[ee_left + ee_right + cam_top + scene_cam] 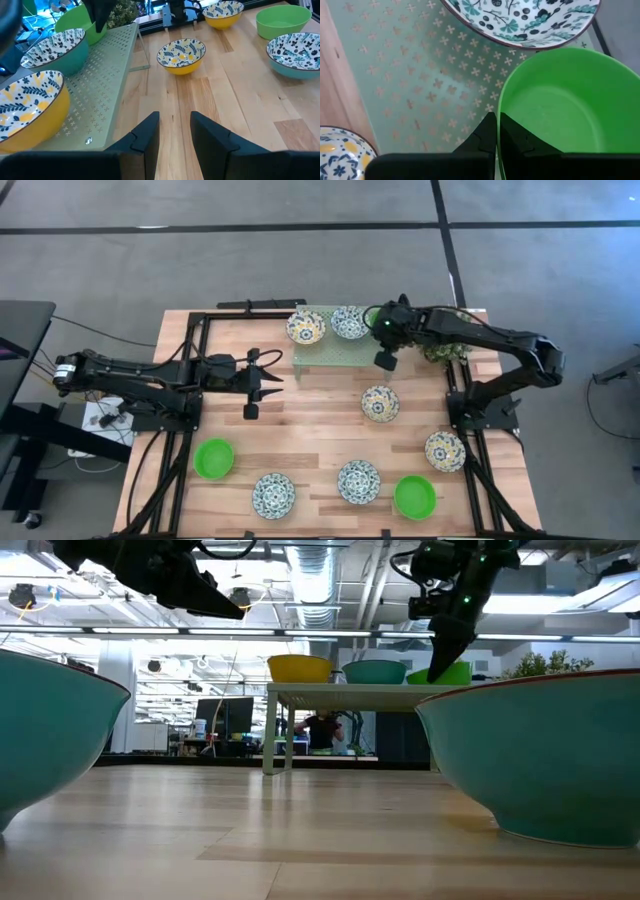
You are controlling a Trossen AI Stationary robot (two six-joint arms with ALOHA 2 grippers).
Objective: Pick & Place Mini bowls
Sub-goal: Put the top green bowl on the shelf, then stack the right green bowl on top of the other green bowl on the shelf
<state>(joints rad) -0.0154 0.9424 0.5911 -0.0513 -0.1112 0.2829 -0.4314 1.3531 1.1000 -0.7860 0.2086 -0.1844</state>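
On the pale-green mesh rack at the table's far side stand two patterned mini bowls. My right gripper is shut on a plain green mini bowl at the rack's right end, beside the teal patterned one. Whether the green bowl rests on the mesh, I cannot tell. My left gripper hovers open above bare wood left of the middle, nothing between its fingers. Several more patterned bowls and two green ones sit on the table. My right gripper pinches the green bowl's rim on the side nearest the gripper, one finger inside the bowl and one outside. The fingers slant down from above, coming from the table's right. In the low view the bowl looks tilted at the height of the rack's top.
A bushy potted plant stands just right of the rack, under my right arm. Patterned bowls lie near the front edge. A patterned bowl sits between the rack and the front row. A black frame edges the table.
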